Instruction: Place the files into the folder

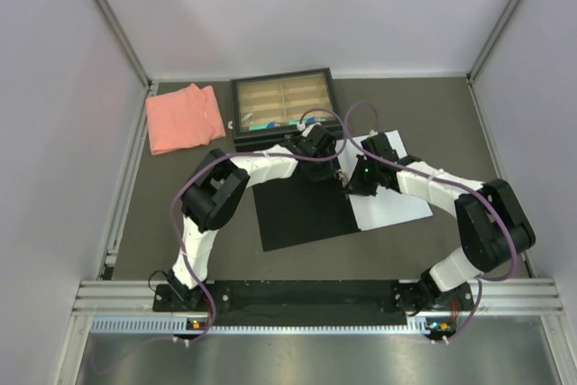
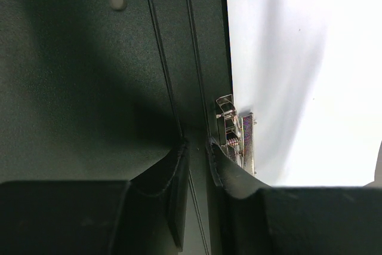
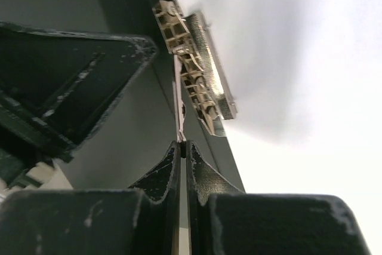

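The folder (image 1: 302, 214) lies open on the table with its black inside up. A white sheet (image 1: 397, 200) covers its right half; no print shows on it. A metal clip (image 1: 342, 178) sits at the spine, and shows in the left wrist view (image 2: 236, 135) and the right wrist view (image 3: 203, 70). My right gripper (image 1: 350, 183) is shut on the clip's thin metal lever (image 3: 178, 103), fingertips (image 3: 184, 147) pinching it. My left gripper (image 1: 328, 170) hovers close over the black spine (image 2: 197, 144) beside the clip, jaws a narrow gap apart with nothing between them.
A folded salmon-pink cloth (image 1: 185, 117) lies at the back left. A black-framed tray with tan compartments (image 1: 282, 105) stands at the back centre, just behind both wrists. White walls enclose the dark table; a metal rail (image 1: 306, 299) runs along the near edge.
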